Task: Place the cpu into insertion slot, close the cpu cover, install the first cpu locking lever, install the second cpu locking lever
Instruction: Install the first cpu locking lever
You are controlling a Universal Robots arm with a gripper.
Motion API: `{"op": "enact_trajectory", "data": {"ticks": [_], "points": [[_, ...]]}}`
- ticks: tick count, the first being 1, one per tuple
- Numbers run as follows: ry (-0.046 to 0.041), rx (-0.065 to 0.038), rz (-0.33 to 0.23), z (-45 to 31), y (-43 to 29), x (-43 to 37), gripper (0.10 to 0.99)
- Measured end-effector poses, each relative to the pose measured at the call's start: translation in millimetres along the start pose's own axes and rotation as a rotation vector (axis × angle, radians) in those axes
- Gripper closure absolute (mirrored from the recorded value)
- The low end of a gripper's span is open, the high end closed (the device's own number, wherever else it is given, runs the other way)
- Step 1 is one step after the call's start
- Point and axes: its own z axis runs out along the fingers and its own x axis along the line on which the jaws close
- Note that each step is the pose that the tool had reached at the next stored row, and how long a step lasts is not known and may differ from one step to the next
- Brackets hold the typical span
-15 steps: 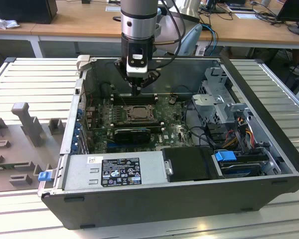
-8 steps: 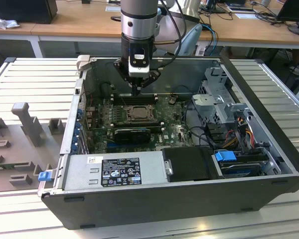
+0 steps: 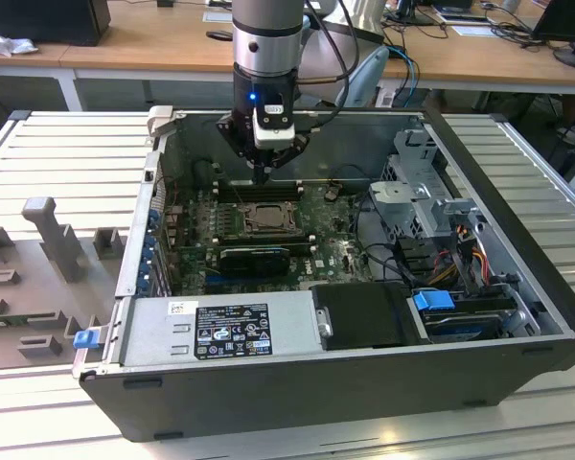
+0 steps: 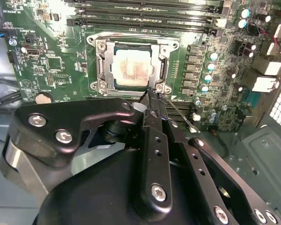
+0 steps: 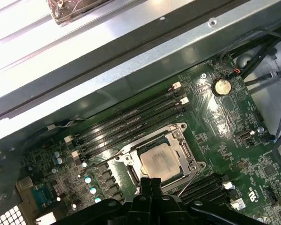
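Note:
The cpu [image 4: 131,70] [image 5: 160,161] lies flat in the insertion slot [image 3: 265,218] on the green board, its dull silver top facing up. The cpu cover [image 4: 104,65] [image 5: 179,140], a silver frame, lies down around it. In both wrist views my gripper [image 4: 150,93] [image 5: 151,181] is shut, with its tips at one corner of the socket, just beside the cover's edge. A thin wire locking lever [image 4: 180,114] slants away from that corner, next to the fingers. In the exterior view the gripper [image 3: 261,175] hangs just behind the socket.
Long black memory slots [image 4: 145,16] [image 5: 131,119] run along two sides of the socket. A black fan card [image 3: 254,257] lies in front of it. The computer case's walls [image 3: 297,129], a power supply [image 3: 230,331] and cable bundles [image 3: 460,249] surround the board.

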Motion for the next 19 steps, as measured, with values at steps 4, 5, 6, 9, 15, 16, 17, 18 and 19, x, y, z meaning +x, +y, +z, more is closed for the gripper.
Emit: {"op": "enact_trajectory", "data": {"ticks": [4, 5, 6, 9, 15, 16, 17, 18, 19], "points": [[0.0012, 0.001, -0.05, 0.0, 0.0, 0.0, 0.98], [0.0014, 0.001, -0.057, 0.0, 0.0, 0.0, 0.98], [0.0015, 0.001, -0.064, 0.0, 0.0, 0.0, 0.98], [0.0022, 0.002, -0.089, 0.0, 0.0, 0.0, 0.98], [0.0034, 0.003, -0.139, 0.0, 0.0, 0.0, 0.98], [0.0035, 0.003, -0.145, 0.0, 0.0, 0.0, 0.98], [0.0037, 0.003, -0.155, 0.0, 0.0, 0.0, 0.98], [0.0039, 0.003, -0.162, 0.0, 0.0, 0.0, 0.98], [0.004, 0.003, -0.168, 0.0, 0.0, 0.0, 0.98]]}}
